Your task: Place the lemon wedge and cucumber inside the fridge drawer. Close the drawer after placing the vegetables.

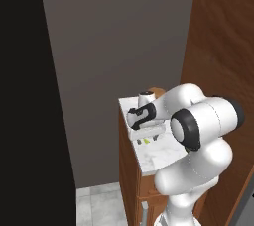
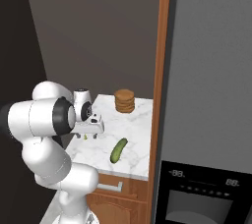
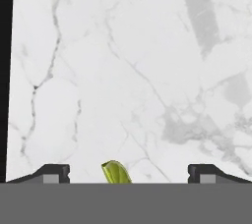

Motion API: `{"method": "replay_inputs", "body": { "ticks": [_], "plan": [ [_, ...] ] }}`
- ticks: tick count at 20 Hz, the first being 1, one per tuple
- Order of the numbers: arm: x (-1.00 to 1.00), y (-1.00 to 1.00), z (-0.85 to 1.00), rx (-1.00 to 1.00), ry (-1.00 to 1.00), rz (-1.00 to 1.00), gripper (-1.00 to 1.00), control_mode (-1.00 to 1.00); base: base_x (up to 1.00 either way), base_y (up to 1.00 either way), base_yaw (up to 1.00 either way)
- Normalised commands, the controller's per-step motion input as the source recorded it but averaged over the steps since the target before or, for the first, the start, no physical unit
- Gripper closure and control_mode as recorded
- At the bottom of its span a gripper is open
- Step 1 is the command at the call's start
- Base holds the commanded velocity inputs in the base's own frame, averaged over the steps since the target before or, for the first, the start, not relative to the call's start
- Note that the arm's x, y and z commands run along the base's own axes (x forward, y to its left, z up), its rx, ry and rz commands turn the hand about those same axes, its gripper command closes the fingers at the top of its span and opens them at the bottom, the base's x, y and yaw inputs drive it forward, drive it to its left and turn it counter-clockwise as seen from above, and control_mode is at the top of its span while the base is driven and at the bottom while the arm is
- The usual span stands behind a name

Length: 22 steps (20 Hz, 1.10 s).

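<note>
Lemon wedge (image 3: 116, 173) lies between wide-spread fingers (image 3: 54, 173), on marble counter (image 3: 147, 70).

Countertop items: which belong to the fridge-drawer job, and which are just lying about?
Job:
- lemon wedge, on the marble between the open gripper tips
- cucumber, lying on the counter, apart from the gripper

Lying about:
- round brown ridged stack, at the back of the counter
- wooden cabinet drawer below the counter
</note>
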Motion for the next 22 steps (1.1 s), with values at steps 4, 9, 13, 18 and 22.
{"method": "replay_inputs", "body": {
  "ticks": [4, 9, 13, 18, 22],
  "plan": [
    [-0.27, 0.0, -0.47, 0.0, 0.0, 0.0, 1.0, -1.0, 0.0, 0.0, 0.0],
    [-0.12, -0.01, -0.5, 0.0, 0.0, 0.02, 1.0, -1.0, 0.0, 0.0, 0.0],
    [-0.13, -0.07, -0.65, 0.03, 0.0, 0.09, 1.0, -1.0, 0.0, 0.0, 0.0],
    [-0.32, -0.3, -0.61, 0.08, 0.0, 0.08, 1.0, -1.0, 0.0, 0.0, 0.0],
    [-0.21, -0.24, -0.6, 0.03, 0.0, 0.07, 1.0, -1.0, 0.0, 0.0, 0.0]
  ]
}}
